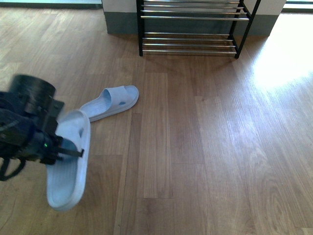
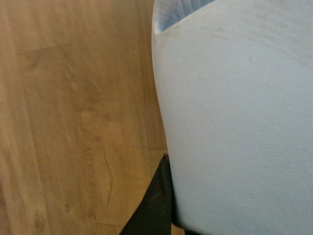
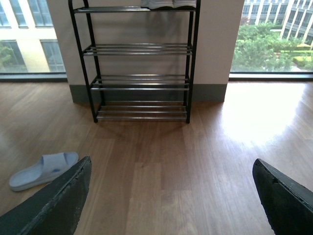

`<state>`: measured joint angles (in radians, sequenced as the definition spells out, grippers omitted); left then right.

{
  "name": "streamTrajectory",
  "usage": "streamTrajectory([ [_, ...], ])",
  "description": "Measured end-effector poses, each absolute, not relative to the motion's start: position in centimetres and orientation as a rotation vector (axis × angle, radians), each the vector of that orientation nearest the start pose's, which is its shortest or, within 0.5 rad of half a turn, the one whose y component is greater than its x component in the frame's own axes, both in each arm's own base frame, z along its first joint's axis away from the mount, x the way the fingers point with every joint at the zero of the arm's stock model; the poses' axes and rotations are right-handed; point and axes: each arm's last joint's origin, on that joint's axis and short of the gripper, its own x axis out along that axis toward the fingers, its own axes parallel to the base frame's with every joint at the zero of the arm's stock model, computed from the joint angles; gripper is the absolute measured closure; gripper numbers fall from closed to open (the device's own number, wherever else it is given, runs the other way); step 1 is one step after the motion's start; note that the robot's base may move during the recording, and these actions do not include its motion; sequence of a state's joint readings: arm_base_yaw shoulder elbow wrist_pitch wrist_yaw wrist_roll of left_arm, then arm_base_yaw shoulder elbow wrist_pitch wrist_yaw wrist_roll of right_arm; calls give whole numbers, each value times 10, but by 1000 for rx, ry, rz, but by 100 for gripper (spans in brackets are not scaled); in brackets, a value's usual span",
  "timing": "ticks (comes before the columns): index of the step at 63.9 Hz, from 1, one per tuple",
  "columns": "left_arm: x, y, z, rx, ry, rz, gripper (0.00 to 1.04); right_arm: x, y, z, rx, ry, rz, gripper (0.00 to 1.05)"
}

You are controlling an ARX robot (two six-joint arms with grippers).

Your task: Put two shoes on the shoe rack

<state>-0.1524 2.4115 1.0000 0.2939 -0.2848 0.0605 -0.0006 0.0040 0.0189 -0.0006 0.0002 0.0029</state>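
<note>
One pale blue shoe (image 1: 68, 169) is seen nearest, at the front left, clamped at its strap by the left gripper (image 1: 66, 151). In the left wrist view one black finger (image 2: 154, 208) is pressed against the shoe. The second shoe (image 1: 111, 102) is laid on the wooden floor (image 1: 205, 147) just beyond the first, well short of the rack (image 1: 190, 29) set against the wall. The right gripper (image 3: 171, 166) is held wide apart, faced toward the rack.
</note>
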Motion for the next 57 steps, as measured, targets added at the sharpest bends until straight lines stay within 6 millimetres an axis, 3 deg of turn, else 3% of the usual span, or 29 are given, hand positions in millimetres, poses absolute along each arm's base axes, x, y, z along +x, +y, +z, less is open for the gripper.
streamTrajectory([
  [5, 350, -37, -5, 304, 998, 140, 103, 97, 0, 170, 3, -14, -1, 9],
  [11, 327, -22, 54, 292, 861, 215, 103, 97, 0, 170, 3, -14, -1, 9],
  [24, 273, -17, 124, 270, 689, 287, 103, 97, 0, 170, 3, -14, -1, 9],
  [35, 226, -16, 157, 267, 585, 311, 103, 97, 0, 170, 3, -14, -1, 9],
  [47, 179, -10, 179, 279, 472, 381, 103, 97, 0, 170, 3, -14, -1, 9],
  [57, 166, -10, 190, 260, 387, 379, 103, 97, 0, 170, 3, -14, -1, 9],
])
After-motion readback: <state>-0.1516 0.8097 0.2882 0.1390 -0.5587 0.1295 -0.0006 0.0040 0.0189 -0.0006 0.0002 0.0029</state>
